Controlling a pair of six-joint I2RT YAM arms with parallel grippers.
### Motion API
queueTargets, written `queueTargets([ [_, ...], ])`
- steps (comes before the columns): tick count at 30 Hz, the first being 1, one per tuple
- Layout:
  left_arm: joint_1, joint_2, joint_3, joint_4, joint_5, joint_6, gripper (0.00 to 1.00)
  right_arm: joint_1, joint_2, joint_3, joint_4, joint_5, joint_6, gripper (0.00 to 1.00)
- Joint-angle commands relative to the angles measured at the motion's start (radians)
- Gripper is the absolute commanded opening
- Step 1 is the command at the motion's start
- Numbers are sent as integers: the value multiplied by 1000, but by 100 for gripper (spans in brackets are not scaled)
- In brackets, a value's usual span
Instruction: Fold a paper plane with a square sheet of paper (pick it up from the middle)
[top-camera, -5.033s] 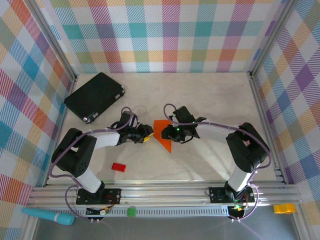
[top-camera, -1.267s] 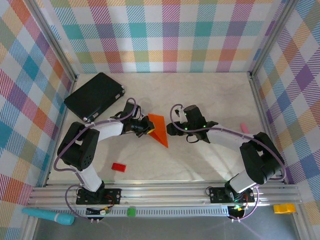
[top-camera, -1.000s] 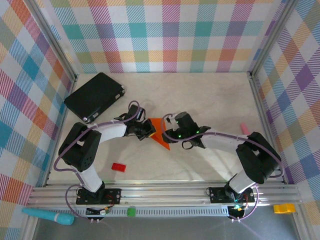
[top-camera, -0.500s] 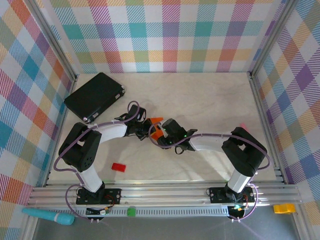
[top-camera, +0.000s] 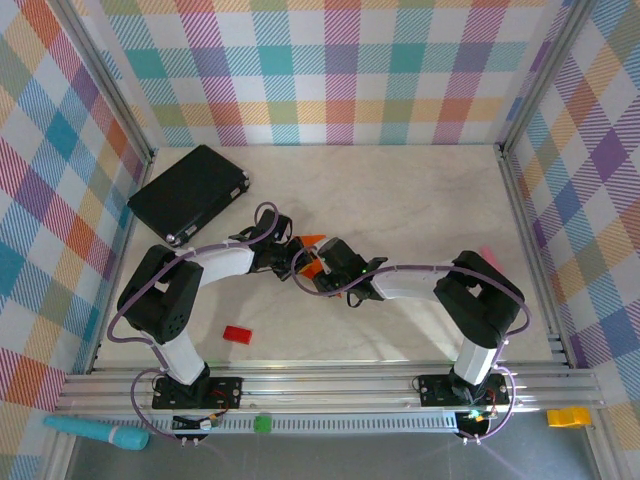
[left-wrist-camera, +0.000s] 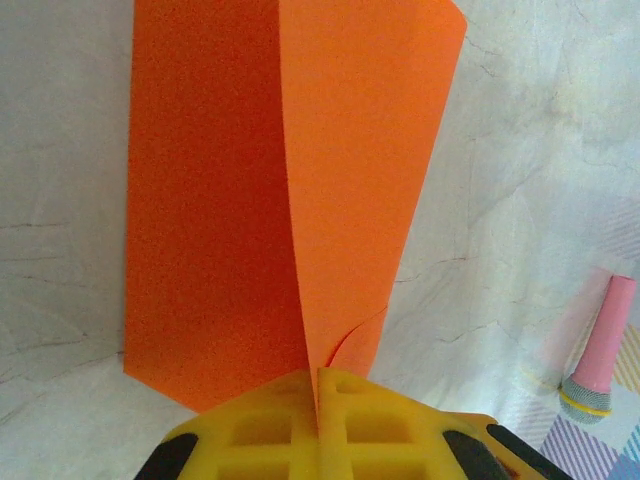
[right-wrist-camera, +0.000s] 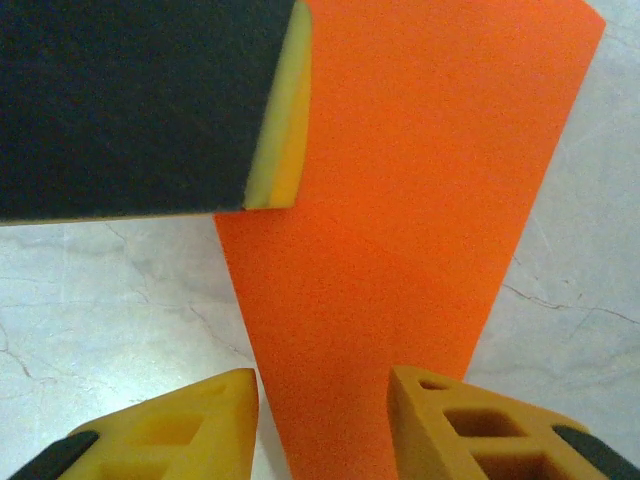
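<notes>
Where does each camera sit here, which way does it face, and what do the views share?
Top external: above and behind, looking down at the table; left arm and right arm meet at the orange paper.
Left wrist: on the left arm, looking along the left claw, shut on the paper's edge.
Right wrist: looking down past the open right claw onto the paper.
Shared: the orange paper.

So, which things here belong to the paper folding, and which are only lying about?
Job: orange paper; left end effector, shut on it; right end effector, open over it.
Lying about: black flat case; red block; pink microphone.
</notes>
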Motion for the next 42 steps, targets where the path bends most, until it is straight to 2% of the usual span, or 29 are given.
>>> queueTargets([
  [1, -12, -15, 14, 3, 7, -16, 1, 11, 28, 21, 7, 41, -32, 38],
  [13, -12, -21, 17, -1, 12, -21, 1, 16, 53, 24, 13, 56, -30, 37],
  [21, -11, -33, 15, 1, 11, -28, 1, 16, 53, 19, 12, 72, -28, 31],
  [28, 20, -52, 10, 12, 26, -43, 10, 16, 30, -7, 32, 76, -34, 24],
  [34, 73, -93, -1, 11, 31, -45, 24, 16, 34, -17, 44, 54, -29, 20],
  [42, 128, -178, -43, -14, 6, -30, 30, 14, 49, -21, 38, -1, 5, 17],
])
